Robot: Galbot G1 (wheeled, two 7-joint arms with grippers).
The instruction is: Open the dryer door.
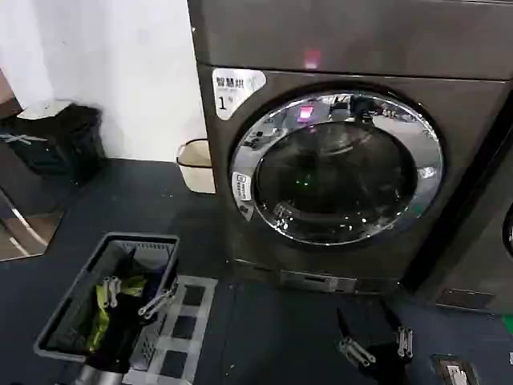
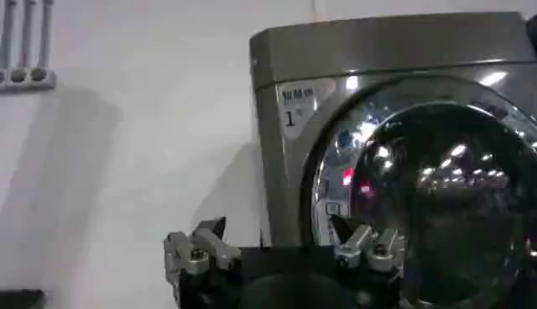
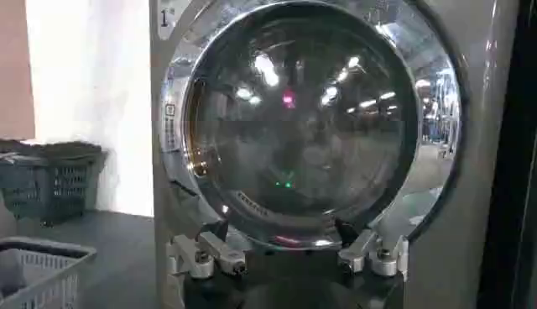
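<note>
While the dryer door (image 1: 337, 167) sits flush and closed in the front of the dryer (image 1: 240, 208), both of my arms hang low, short of it. My left gripper (image 1: 135, 293) hovers over a grey laundry basket (image 1: 64, 321) on the dark floor, well off to the left of the machine; in its wrist view the jaws are spread wide with nothing between them. Ahead of it stands the white sticker marked "1" (image 1: 232, 90), then the wide chrome rim with dark glass in its middle. My right gripper (image 1: 377, 345) is low in front of the machine, just below the door's bottom rim and a little right of its centre, jaws likewise spread and empty. So the door lies up and forward from my right jaws, and that arm is plainly the nearer one. I judge the opening move belongs to the right arm: rise to the rim's edge and pull outward. I cannot make out a handle or which side is hinged.
</note>
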